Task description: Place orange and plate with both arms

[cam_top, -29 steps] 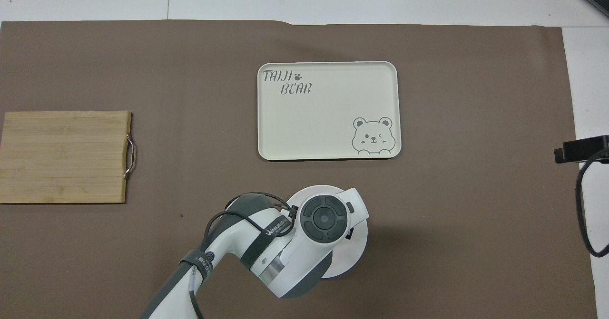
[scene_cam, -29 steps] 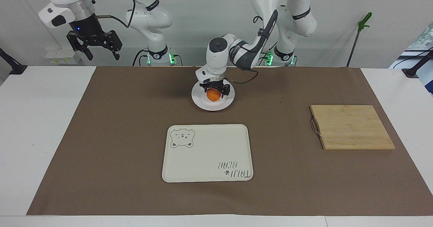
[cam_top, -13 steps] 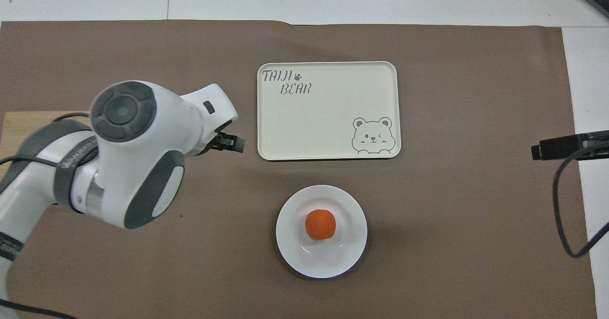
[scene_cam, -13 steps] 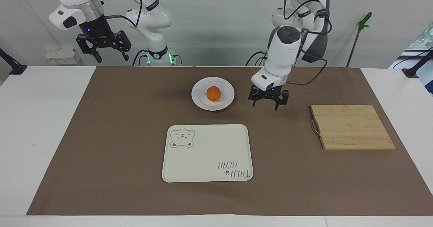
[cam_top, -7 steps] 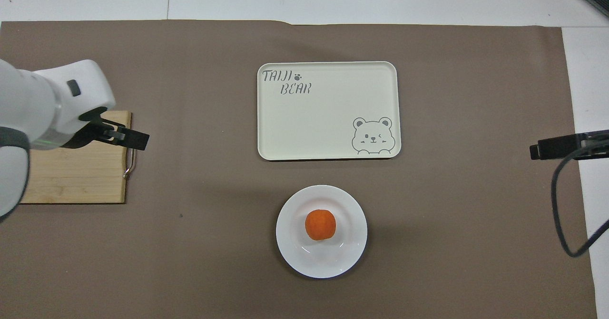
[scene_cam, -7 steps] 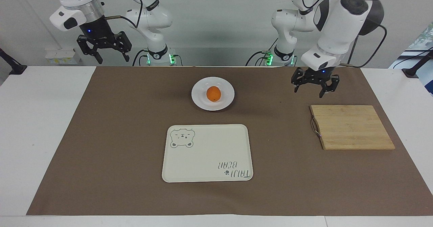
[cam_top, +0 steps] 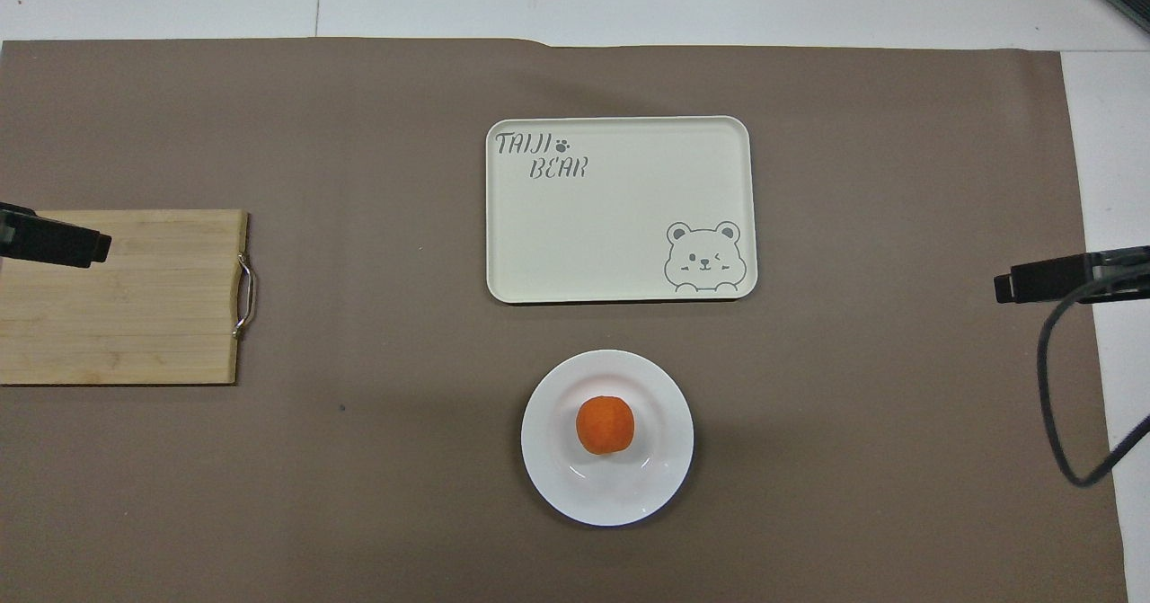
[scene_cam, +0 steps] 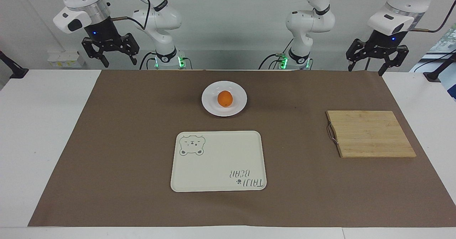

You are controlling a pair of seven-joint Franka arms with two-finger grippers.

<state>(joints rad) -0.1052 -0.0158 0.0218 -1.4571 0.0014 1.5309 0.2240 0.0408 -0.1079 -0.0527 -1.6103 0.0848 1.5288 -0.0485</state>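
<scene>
White tabletop [scene_cam: 46,132], draped across most of its width by a brown mat [scene_cam: 124,143], stretches before 2 white robot arms mounted against a pale wall. At the middle of the mat, toward the robots' end, the orange [scene_cam: 224,98] sits on the plate [scene_cam: 239,104], roughly at the dish's centre, with white rim showing all around it in the overhead view. Just farther from the robots than the plate lies a cream tray [scene_cam: 217,160] printed with a bear's face and the words "TAIJI BEAR"; the 2 are near each other but apart. A bamboo cutting board [scene_cam: 370,134] with a metal handle [scene_cam: 331,133] on the edge facing the tray rests toward the left arm's end of the table, well apart from both plate and tray. The left gripper [scene_cam: 374,67] hangs raised over the mat's corner at that end, jaws spread and holding nothing, a blue light glowing above them. The right gripper [scene_cam: 117,58] hangs raised over the robots' edge of the table at the right arm's end, jaws likewise spread and empty, its own blue light lit. Neither gripper is near the orange or the plate. Green lights shine at both arm bases.
</scene>
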